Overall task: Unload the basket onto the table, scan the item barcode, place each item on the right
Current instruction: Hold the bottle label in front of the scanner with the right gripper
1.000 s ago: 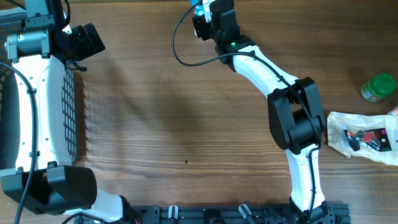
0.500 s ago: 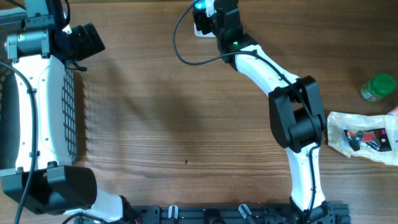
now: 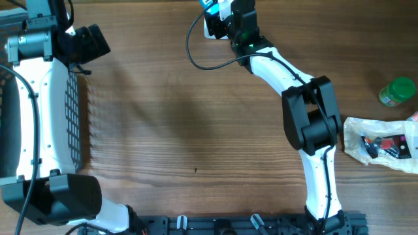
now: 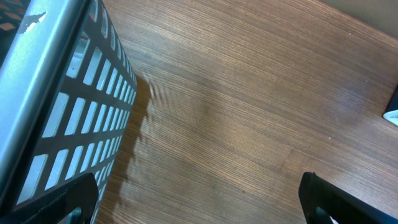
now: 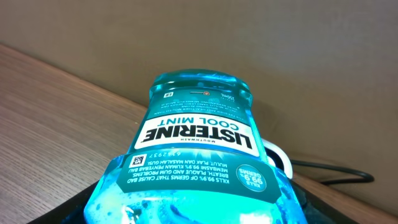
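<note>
My right gripper (image 5: 193, 216) is shut on a blue Listerine Cool Mint mouthwash bottle (image 5: 199, 137), which fills the right wrist view with its label upside down. In the overhead view the bottle (image 3: 209, 5) shows as a blue patch at the table's far edge, at the tip of the right arm. Just behind it lies a white scanner (image 5: 281, 159) with a black cable (image 5: 339, 176); the barcode itself is hidden. My left gripper (image 4: 199, 205) hangs open over bare wood beside the basket, with nothing between its fingers.
A grey plastic basket (image 3: 75, 117) runs along the left side, its wall close to my left fingers (image 4: 62, 112). At the right edge stand a green-lidded jar (image 3: 397, 91) and a clear plastic bag of items (image 3: 382, 143).
The right arm has carried the bottle slightly right and toward the far edge. The left arm has not moved.
</note>
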